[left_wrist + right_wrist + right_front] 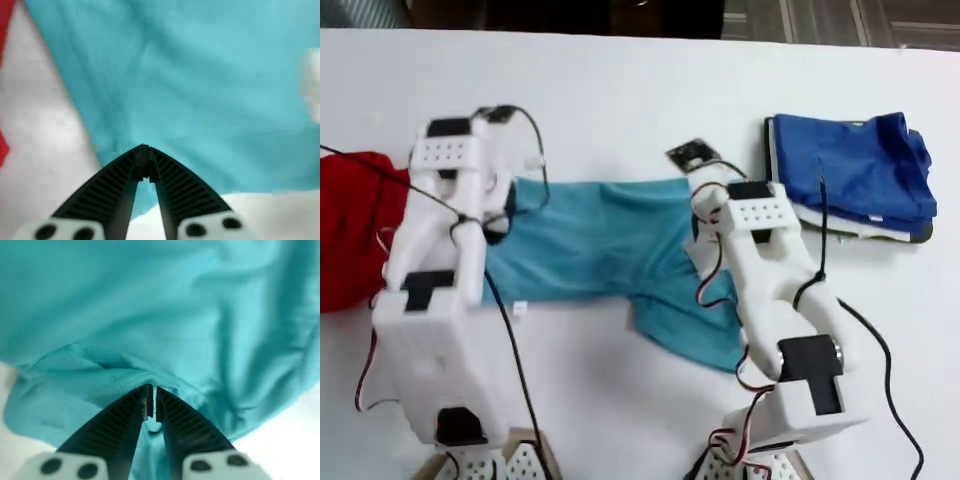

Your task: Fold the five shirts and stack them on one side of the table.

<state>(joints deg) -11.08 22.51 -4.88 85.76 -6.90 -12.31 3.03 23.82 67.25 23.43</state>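
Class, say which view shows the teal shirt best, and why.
The high view: the teal shirt shows almost whole on the table. The wrist views give close patches: its edge in the left, folds in the right.

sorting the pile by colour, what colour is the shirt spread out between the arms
The shirt is teal; the high view shows it best.

- Soft matt cloth, creased and rumpled, on the teal shirt (600,240).
- Same matt, knit-looking cloth on the red shirt (350,225) and the folded blue shirt (855,165).
- Smooth white top with a faint sheen on the table (620,90).
- Matt black plastic, finely ribbed along the inner faces, on the left gripper (144,150) and the right gripper (151,392).
- Smooth white moulded plastic on the arm shells (430,300).
- Slick black sheathing on the cables (517,370).
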